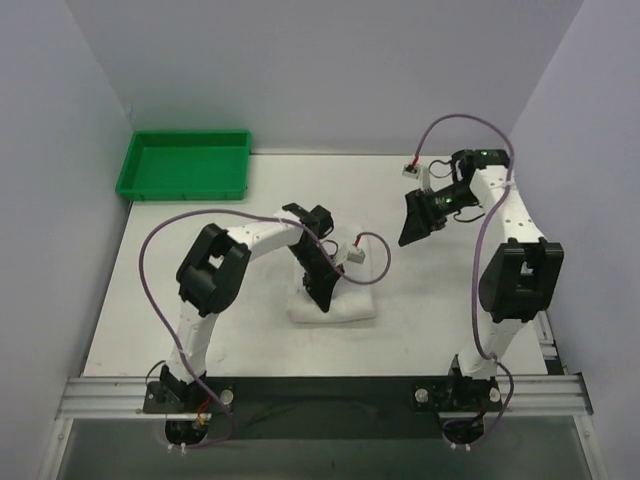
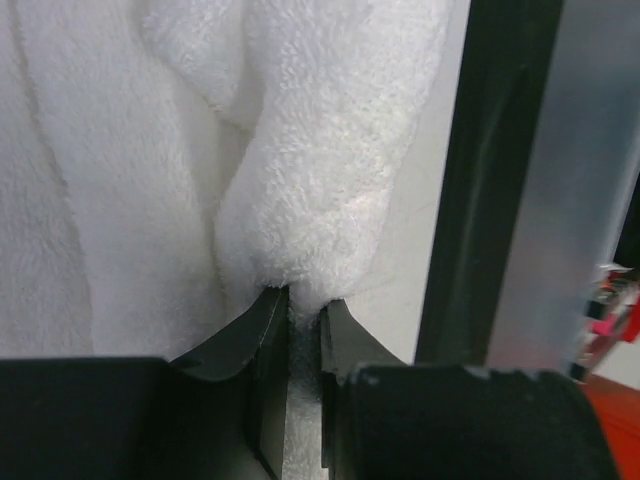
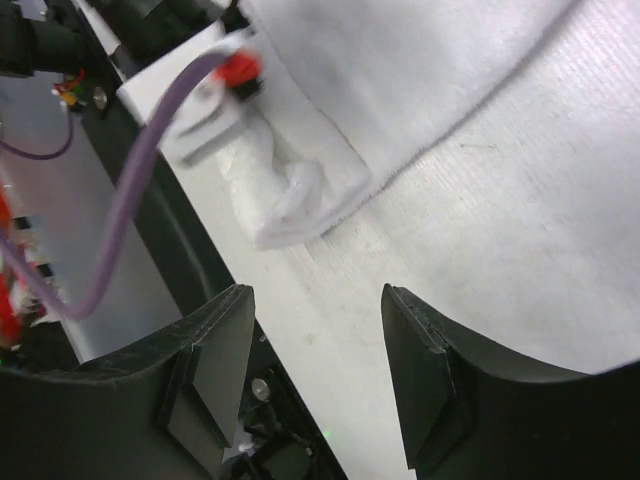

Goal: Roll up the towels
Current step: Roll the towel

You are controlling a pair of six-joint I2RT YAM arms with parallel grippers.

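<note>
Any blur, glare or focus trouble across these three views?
Top external: evenly lit, sharp, no glare. Left wrist: the towel fills the left and middle of the frame, its pile crisp mid-frame; the left gripper pinching it is dark and soft-edged. Right wrist: the purple cable and the towel beyond look blurred; the right gripper is nearly black.

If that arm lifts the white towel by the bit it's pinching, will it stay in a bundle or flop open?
Probably floppy: the towel bends in soft folds where the left gripper pinches it, so loose layers would likely sag. Its fuzzy terry surface looks grippy, so slipping seems unlikely.
</note>
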